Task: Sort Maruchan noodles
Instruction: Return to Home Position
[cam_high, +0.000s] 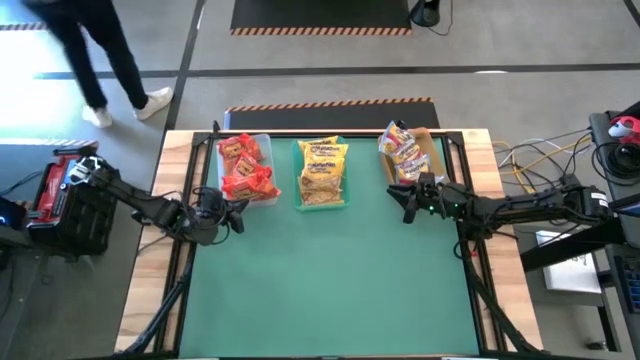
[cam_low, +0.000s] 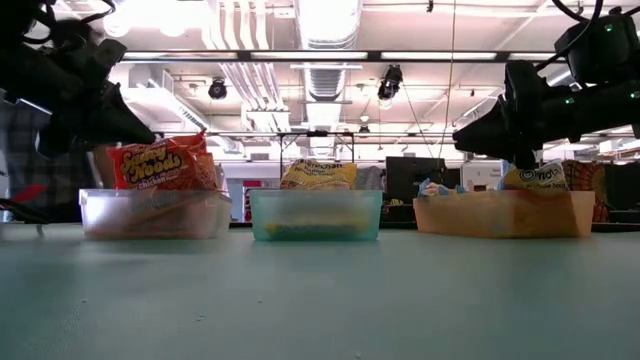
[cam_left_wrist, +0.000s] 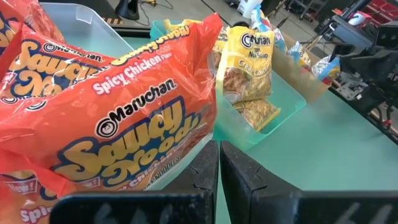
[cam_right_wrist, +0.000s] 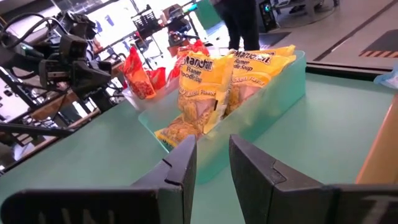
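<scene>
Three bins stand in a row along the table's far edge. The clear bin (cam_high: 245, 168) holds red-orange Maruchan noodles (cam_left_wrist: 118, 118), the teal bin (cam_high: 322, 172) yellow ones (cam_right_wrist: 205, 87), and the tan bin (cam_high: 408, 155) yellow-and-pink ones (cam_high: 398, 148). The packets stand or lean inside the bins. My left gripper (cam_left_wrist: 219, 177) is shut and hovers just near of the clear bin (cam_low: 155, 212), with nothing between its fingers. My right gripper (cam_right_wrist: 213, 162) is open and empty, hovering just near of the tan bin (cam_low: 505, 212) and pointing level toward the teal bin.
The green mat (cam_high: 330, 280) stretches bare from the bins to the near edge. A person (cam_high: 100, 50) walks on the floor beyond the far left corner. A red case (cam_high: 60, 185) sits left of the table, and cables (cam_high: 540, 160) lie to its right.
</scene>
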